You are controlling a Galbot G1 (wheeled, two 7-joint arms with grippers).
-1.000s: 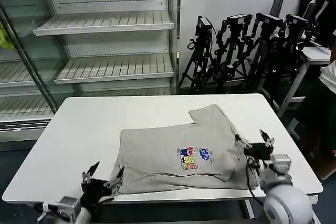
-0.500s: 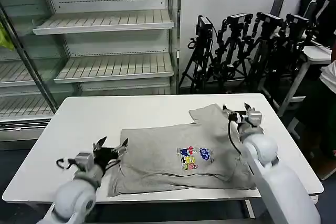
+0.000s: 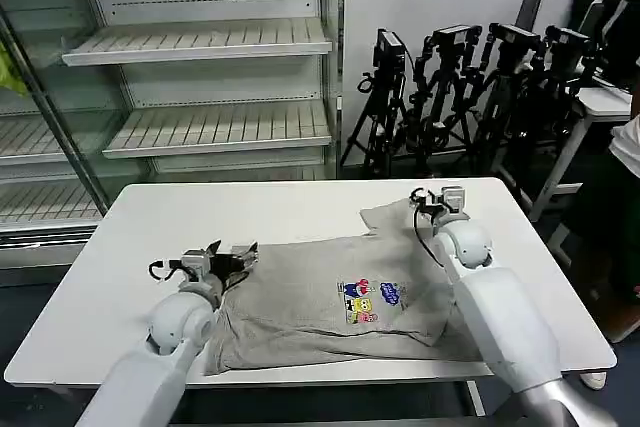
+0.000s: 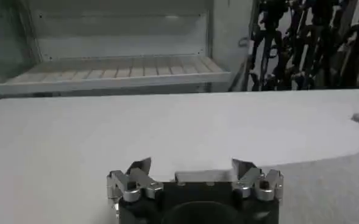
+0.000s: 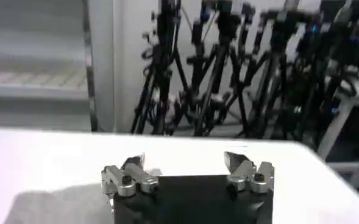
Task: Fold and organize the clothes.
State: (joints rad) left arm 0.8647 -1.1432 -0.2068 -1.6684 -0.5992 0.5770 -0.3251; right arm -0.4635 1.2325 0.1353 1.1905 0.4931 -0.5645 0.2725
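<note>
Grey T-shirt on the white table, both grippers spread and empty.

Head view: the T-shirt (image 3: 345, 297) lay partly folded on the table (image 3: 150, 247); the left gripper (image 3: 232, 254) sat at its left corner, the right gripper (image 3: 428, 201) by the far sleeve.
Left wrist view: the left gripper's fingers (image 4: 138, 172) stood apart, with grey cloth to one side.
Right wrist view: the right gripper's fingers (image 5: 132, 168) stood apart above cloth, facing tripods (image 5: 228, 67).

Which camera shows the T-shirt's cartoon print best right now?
The head view: the print sits in plain sight mid-chest on the T-shirt. The left wrist view catches just plain grey cloth at its edge; the right wrist view just a grey corner.
</note>
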